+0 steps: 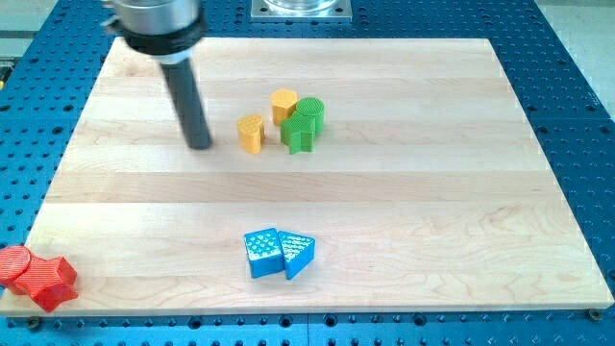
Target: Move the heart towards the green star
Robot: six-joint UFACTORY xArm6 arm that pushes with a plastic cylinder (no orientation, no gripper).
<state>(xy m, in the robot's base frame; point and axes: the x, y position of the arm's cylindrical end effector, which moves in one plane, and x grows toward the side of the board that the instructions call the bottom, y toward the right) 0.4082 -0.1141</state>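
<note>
The worktop (404, 192) is pale wood on a blue pegged base. My tool is a plain dark rod with no jaws to open or close; my tip (200, 146) rests on the wood just left of the yellow heart (251, 134), a small gap between them. Right of the heart stands the green star (298, 135), touching a green round block (310, 113) and a yellow hexagon (283, 104). Two blue blocks (279, 254) touch near the view's bottom; two red blocks (36, 276) sit at the bottom-left corner
</note>
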